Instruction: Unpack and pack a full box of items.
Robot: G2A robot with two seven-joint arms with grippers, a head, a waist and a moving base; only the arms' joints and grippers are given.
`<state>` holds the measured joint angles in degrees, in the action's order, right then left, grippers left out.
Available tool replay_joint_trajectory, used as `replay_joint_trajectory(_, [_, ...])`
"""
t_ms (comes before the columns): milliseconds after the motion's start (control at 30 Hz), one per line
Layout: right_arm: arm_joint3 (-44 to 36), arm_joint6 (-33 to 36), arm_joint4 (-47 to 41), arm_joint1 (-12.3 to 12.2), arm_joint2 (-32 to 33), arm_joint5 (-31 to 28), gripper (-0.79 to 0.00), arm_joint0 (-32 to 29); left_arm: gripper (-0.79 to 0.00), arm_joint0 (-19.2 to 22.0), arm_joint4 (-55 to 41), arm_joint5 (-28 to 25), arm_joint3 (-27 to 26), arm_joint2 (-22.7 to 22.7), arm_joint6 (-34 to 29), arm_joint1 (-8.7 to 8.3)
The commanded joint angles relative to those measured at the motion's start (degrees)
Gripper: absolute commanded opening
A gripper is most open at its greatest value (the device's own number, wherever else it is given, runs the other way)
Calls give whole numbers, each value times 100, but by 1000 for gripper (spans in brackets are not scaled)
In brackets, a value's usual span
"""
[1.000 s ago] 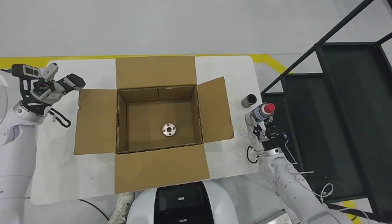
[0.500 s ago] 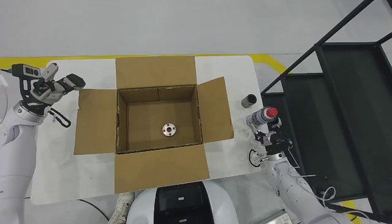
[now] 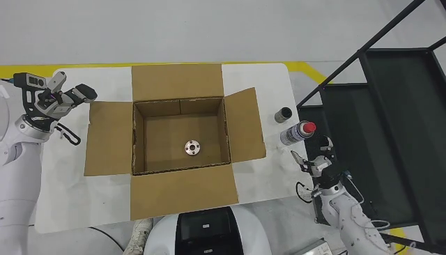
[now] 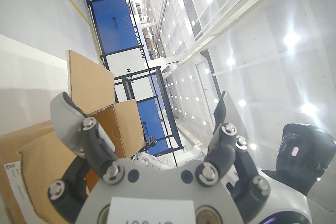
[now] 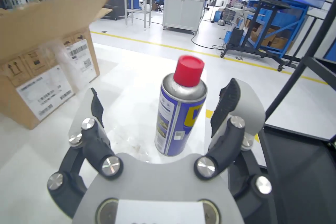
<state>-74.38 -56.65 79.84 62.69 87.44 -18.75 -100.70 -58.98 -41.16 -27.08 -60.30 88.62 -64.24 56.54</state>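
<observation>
My right gripper (image 3: 312,161) has backed away from the spray can (image 3: 296,132). A second ago it was right up against the can; now its fingers are spread wide, touching nothing, just past the table (image 3: 275,178) edge. The can stands upright on its own near that edge, close to a small grey cylinder (image 3: 283,115) and apart from the cardboard box (image 3: 178,81). I take that as one more item unpacked and let go. A round metal part (image 3: 191,146) is still in the box. My left gripper (image 4: 141,101) hasn't moved; it is open and empty beside the box's left flap.
</observation>
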Motion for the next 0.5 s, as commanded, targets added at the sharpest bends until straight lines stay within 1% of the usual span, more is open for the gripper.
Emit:
replay_joint_trajectory(0, [-1107, 535, -92, -67, 415, -241, 0, -530, 0, 0, 0, 0, 0, 0, 0, 0])
replay_joint_trajectory(67, [-1836, 993, -290, -104, 692, -505, 0, -887, 0, 0, 0, 0, 0, 0, 0, 0])
replay_joint_trajectory(100, [-2157, 1248, -321, -119, 836, -520, 0, -1007, 0, 0, 0, 0, 0, 0, 0, 0])
replay_joint_trajectory(167, [-2718, 1730, -512, -139, 994, -782, 0, -1210, 0, 0, 0, 0, 0, 0, 0, 0])
replay_joint_trajectory(200, [-2977, 1934, -545, -148, 1093, -800, 0, -1254, 0, 0, 0, 0, 0, 0, 0, 0])
replay_joint_trajectory(233, [-3198, 2104, -595, -151, 1150, -814, 0, -1291, 0, 0, 0, 0, 0, 0, 0, 0])
replay_joint_trajectory(300, [-3530, 2652, -729, -153, 1176, -832, 0, -1298, 0, 0, 0, 0, 0, 0, 0, 0])
replay_joint_trajectory(433, [-4079, 3568, -989, -159, 1051, -1013, 0, -1098, 0, 0, 0, 0, 0, 0, 0, 0])
replay_joint_trajectory(467, [-4137, 3774, -1124, -162, 977, -1167, 0, -1057, 0, 0, 0, 0, 0, 0, 0, 0])
